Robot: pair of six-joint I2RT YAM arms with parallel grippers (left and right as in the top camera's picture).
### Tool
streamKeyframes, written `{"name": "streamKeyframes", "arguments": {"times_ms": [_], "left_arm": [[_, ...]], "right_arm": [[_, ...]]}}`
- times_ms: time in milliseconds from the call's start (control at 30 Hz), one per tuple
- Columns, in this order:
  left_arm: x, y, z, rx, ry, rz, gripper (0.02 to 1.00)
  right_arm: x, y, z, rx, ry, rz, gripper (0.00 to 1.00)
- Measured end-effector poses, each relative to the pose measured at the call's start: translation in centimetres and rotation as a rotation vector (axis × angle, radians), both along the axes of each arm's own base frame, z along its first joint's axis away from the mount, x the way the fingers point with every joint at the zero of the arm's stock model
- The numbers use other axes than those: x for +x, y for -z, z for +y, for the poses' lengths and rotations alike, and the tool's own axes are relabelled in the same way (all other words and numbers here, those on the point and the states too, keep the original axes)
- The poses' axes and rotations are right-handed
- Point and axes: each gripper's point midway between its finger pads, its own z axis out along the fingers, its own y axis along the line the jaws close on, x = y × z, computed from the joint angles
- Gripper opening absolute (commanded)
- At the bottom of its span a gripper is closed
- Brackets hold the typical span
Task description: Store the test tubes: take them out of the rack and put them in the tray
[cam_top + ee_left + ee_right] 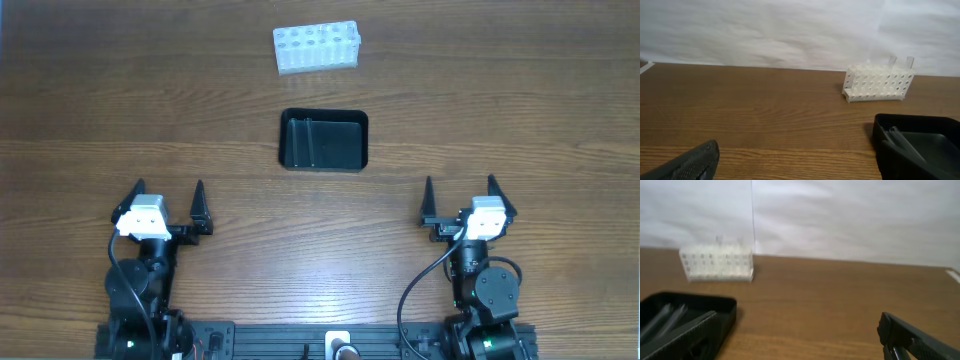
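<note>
A white test tube rack (316, 48) stands at the far middle of the table. In the left wrist view two clear tubes (910, 61) stick up from one end of the rack (879, 85). The black tray (325, 114) lies just in front of the rack, and clear tubes (899, 138) lie inside it. My left gripper (168, 190) hovers open and holds nothing at the near left, well short of the tray. At the near right my right gripper (460, 185) is open too, also with nothing between its fingers. From the right wrist I see the rack (716, 262) and the tray (690, 299).
The bare wooden table stretches wide on both sides of the tray and rack. A white wall or sheet backs the far edge of the table.
</note>
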Motion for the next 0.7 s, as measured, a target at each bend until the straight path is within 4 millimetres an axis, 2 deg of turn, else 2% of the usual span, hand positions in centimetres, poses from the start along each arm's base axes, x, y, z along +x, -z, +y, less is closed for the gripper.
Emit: {"name": "streamKeyframes", "arguments": {"times_ms": [133, 233, 367, 433, 533, 700], "left_arm": [[0.0, 0.0, 0.0, 0.0, 0.0, 0.0, 1.0], [0.0, 0.0, 0.0, 0.0, 0.0, 0.0, 0.996], [0.0, 0.0, 0.0, 0.0, 0.0, 0.0, 1.0], [0.0, 0.0, 0.0, 0.0, 0.0, 0.0, 1.0], [0.0, 0.0, 0.0, 0.0, 0.0, 0.0, 1.0], [0.0, 0.0, 0.0, 0.0, 0.0, 0.0, 1.0]], "right_arm": [[0.9, -0.5, 0.1, 0.006, 0.004, 0.017, 0.991], [2.4, -2.4, 0.5, 0.005, 0.001, 0.035, 0.991], [6.4, -5.6, 1.7, 0.001, -0.02, 0.073, 0.991], [9.4, -6.2, 2.9, -0.009, -0.037, 0.126, 0.991], [14.1, -6.0, 5.8, -0.028, -0.09, 0.2, 0.991], [19.6, -4.0, 12.1, -0.054, -0.189, 0.303, 0.991]]}}
